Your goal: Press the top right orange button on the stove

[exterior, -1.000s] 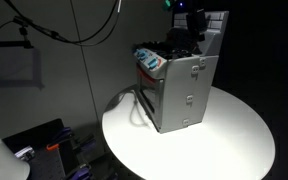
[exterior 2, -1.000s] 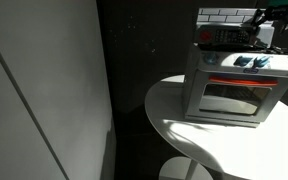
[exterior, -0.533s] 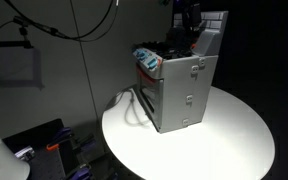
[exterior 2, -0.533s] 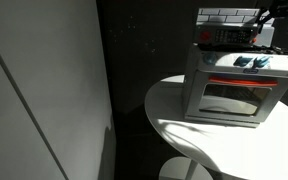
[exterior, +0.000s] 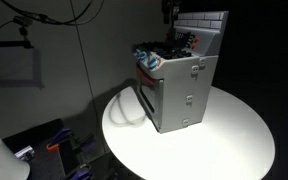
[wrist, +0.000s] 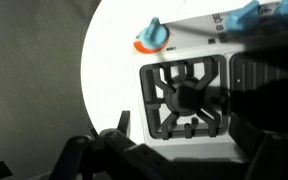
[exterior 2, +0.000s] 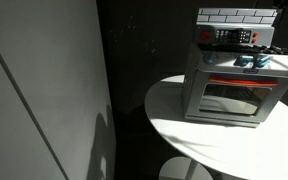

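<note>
1. Dark room is surrounding a round white table (exterior: 234, 135).
2. Black robot gripper (wrist: 184, 152) is hanging at the wrist view's lower edge, its blurred fingers (wrist: 109, 150) standing apart and gripping nothing.
3. Beneath it, a black square burner grate (wrist: 184, 95) is showing, with a blue knob on an orange base (wrist: 152, 35) beyond.
4. Small boxy grey toy stove (exterior: 184, 95) is standing on the table, its dark control panel (exterior 2: 234, 36) sitting below its grey brick-patterned back wall (exterior 2: 236, 15).

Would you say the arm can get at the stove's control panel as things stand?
Probably yes: the end effector hangs open above a burner of the stove, and the control panel shows uncovered in an exterior view, with nothing in front of it.
</note>
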